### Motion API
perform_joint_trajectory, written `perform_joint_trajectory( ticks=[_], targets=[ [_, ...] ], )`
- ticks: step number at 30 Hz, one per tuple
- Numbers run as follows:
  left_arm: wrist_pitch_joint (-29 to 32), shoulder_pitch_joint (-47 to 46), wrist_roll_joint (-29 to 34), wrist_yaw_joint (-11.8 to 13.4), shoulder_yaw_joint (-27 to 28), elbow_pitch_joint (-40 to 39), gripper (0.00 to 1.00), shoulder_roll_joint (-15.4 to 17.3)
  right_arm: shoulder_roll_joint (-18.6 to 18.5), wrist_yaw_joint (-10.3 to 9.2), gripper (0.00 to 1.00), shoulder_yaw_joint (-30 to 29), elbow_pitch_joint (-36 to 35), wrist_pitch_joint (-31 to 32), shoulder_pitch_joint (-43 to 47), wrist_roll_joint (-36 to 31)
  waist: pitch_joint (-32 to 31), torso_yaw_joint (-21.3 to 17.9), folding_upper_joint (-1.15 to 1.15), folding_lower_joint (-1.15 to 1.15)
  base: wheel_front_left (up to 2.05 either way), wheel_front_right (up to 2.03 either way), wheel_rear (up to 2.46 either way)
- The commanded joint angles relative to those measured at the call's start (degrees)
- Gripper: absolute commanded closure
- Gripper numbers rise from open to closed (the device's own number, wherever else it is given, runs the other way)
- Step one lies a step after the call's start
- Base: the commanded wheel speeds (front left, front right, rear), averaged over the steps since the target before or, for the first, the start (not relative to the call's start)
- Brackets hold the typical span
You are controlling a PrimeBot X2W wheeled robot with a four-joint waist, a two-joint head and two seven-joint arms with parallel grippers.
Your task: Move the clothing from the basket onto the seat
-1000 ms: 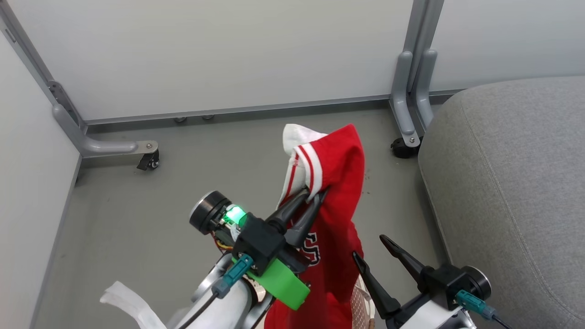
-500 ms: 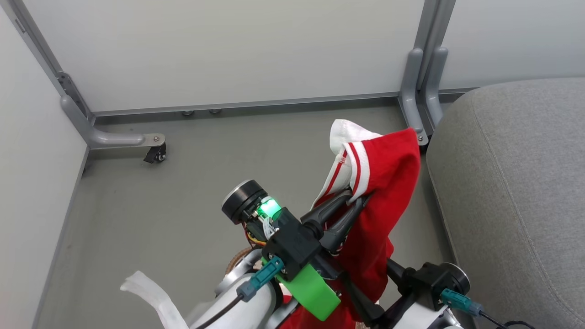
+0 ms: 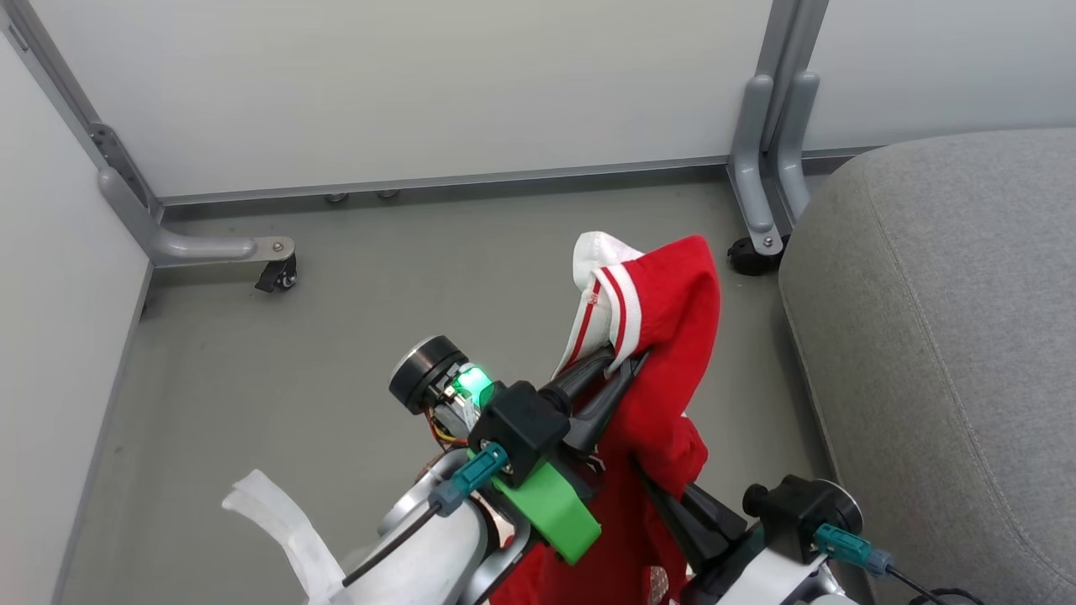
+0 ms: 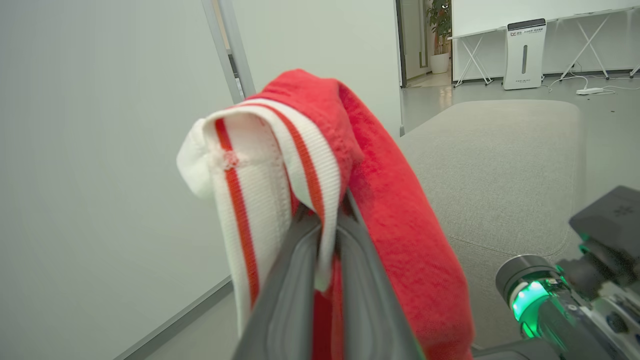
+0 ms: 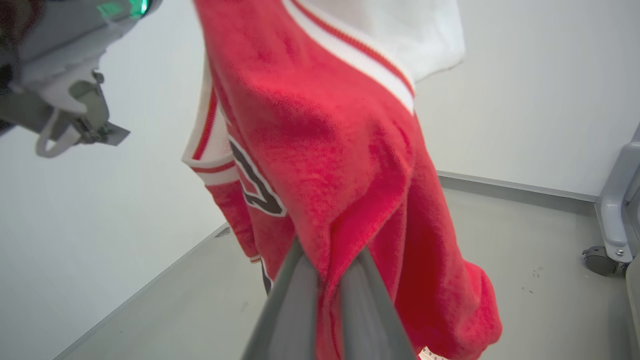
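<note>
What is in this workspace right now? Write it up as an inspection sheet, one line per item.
Surface: grey floor, faint marks.
Job's things: red garment with white striped trim, held up off the floor; grey seat to the right, apart from it.
Clutter: white strip at lower left, nature unclear.
Pincers: left pincer shut on the garment's striped edge; right pincer shut on a fold lower down.
Cables: black cable with teal plug at the left wrist; second cable at the right wrist.
Surroundings: white partition panels, grey legs on casters.
</note>
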Motion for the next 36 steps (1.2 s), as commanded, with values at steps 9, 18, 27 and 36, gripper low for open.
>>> perform_joint_trajectory(
  ticks=[9,18,27,36],
  targets=[
    [-0.8,-1.0,-1.3,0.0,-0.7,2.8,1.0,-0.1,0.1,-0.08,1.0,-0.8,-0.4,-0.3,0.8,0.2,0.1,-0.4,0.0,0.0,0.0,0.0,0.0],
    [-1.2,-1.3,-1.5,0.7,-0.9,3.8,0.93,-0.1,-0.1,-0.08,1.0,-1.0,-0.5,-0.3,0.9,0.1,0.1,-0.3,0.0,0.0,0.0,0.0,0.0],
    [-1.1,-1.1,-1.7,1.4,-1.1,4.5,0.0,0.3,-0.3,-0.08,1.0,-1.1,-0.5,-0.3,1.1,0.5,0.0,-0.1,0.0,0.0,0.0,0.0,0.0],
    [0.2,-0.7,-2.5,1.5,-1.7,5.0,0.0,1.0,-0.3,-0.08,1.0,-1.5,-1.0,-0.3,1.3,0.6,0.0,-0.2,0.0,0.0,0.0,0.0,0.0]
  ],
)
